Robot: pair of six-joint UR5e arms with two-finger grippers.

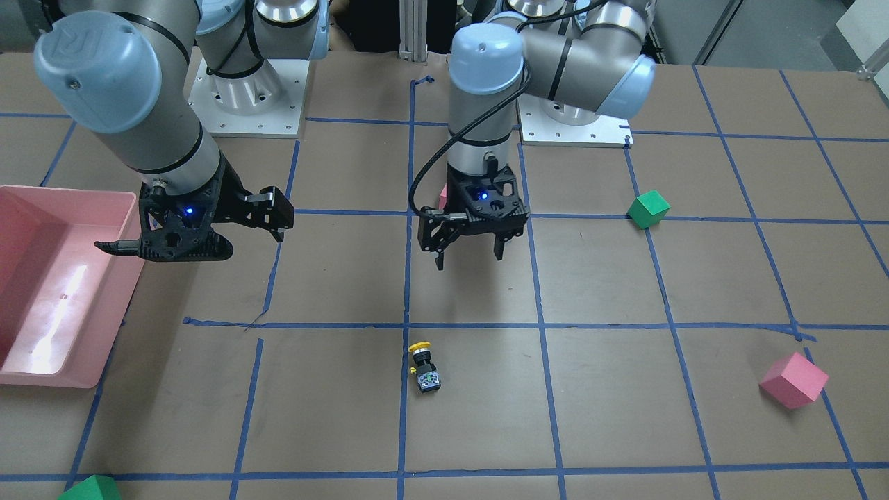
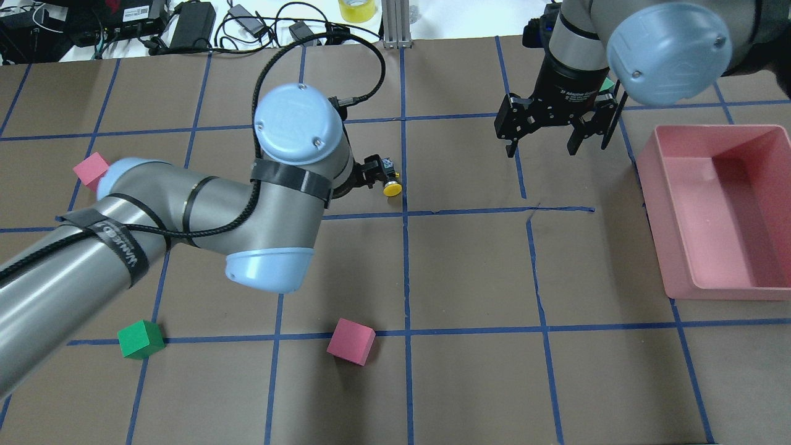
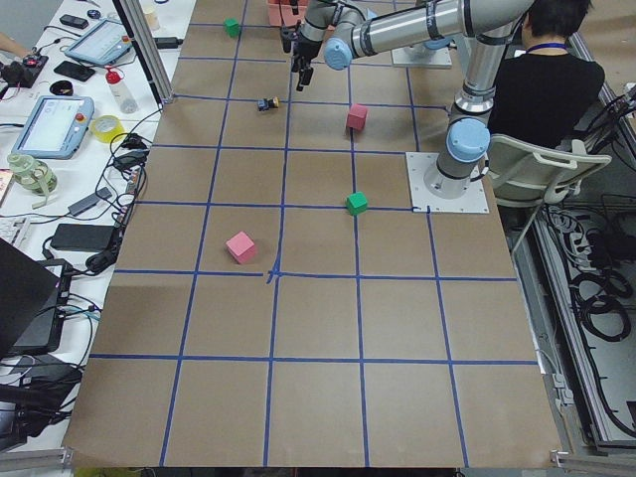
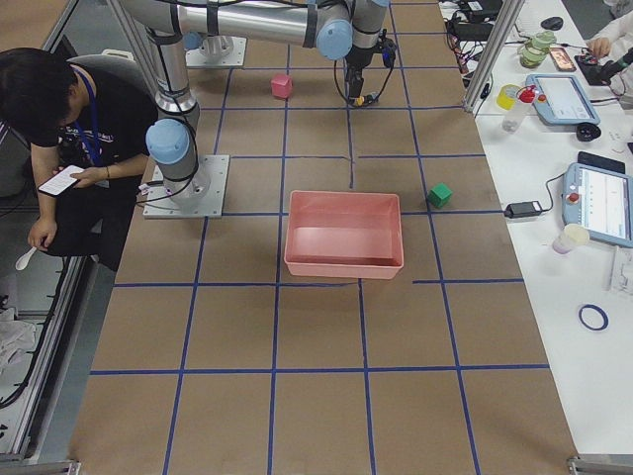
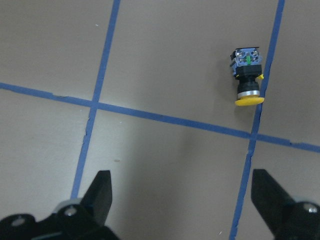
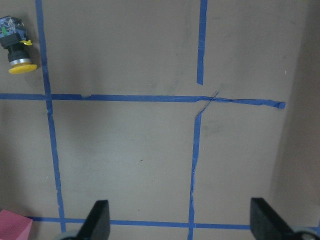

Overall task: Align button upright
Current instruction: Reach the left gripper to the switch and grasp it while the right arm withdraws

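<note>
Left gripper (image 5: 181,175) low in its wrist view, jaws spread and empty, well apart from button (image 5: 247,77) lying on its side just beside blue tape line (image 5: 271,50) upper right; right gripper (image 2: 542,150) likewise spread, empty; judged: uprighting not yet begun.
</note>
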